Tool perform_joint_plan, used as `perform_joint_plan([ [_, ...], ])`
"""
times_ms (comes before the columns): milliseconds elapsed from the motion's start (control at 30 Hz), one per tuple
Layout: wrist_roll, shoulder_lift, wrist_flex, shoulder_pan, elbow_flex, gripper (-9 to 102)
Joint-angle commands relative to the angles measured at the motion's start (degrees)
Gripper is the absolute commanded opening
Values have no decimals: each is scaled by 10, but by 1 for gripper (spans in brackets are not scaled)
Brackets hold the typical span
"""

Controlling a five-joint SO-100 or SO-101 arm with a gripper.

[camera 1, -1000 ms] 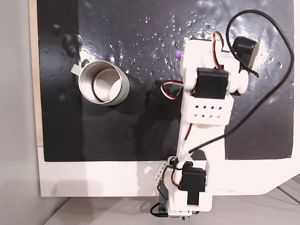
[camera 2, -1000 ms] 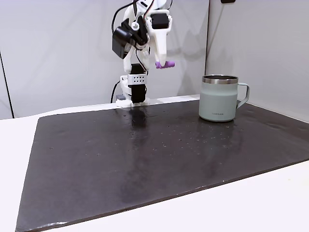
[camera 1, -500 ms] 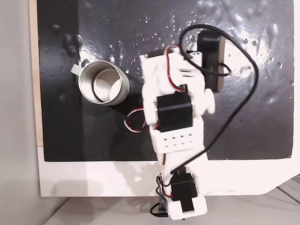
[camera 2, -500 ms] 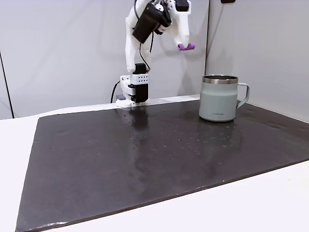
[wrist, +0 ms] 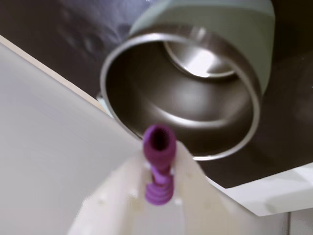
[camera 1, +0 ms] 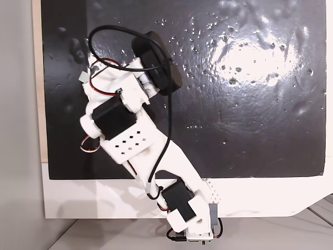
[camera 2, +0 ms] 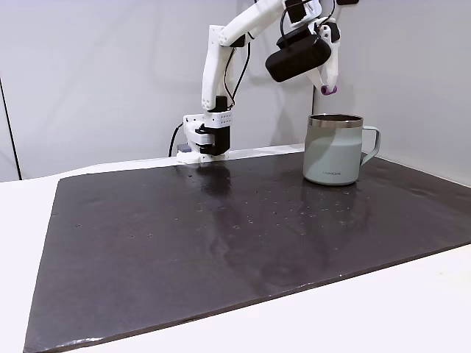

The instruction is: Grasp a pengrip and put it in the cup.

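In the side fixed view the cup (camera 2: 335,151) stands on the right of the black mat: pale grey-green walls, a silver rim and a handle. My gripper (camera 2: 328,85) hangs just above its rim, shut on the purple pengrip (camera 2: 328,90), which points downward. In the wrist view the ribbed pengrip (wrist: 157,147) sits between my white fingers (wrist: 122,196), with the cup's shiny inner wall (wrist: 142,83) open right below it. From above, my arm (camera 1: 125,120) covers the cup apart from its pale handle.
The black mat (camera 1: 250,104) spreads wide to the right of the arm and is speckled with shiny spots. A white table border (camera 1: 104,198) runs along its near side. The arm's base (camera 2: 208,136) stands at the mat's back edge, before a grey wall.
The arm has swung across the mat with the pengrip still held, leftward as seen from above and rightward in the side view. It has gone from mid-mat to over the cup's mouth.
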Motion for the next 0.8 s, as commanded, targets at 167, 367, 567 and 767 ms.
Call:
perform_joint_plan([
  [167,-18,0,4,-36,-38,13],
  [367,-18,5,4,-27,-38,27],
  [567,-18,7,4,-33,-38,27],
  [767,-21,10,4,-33,-38,27],
])
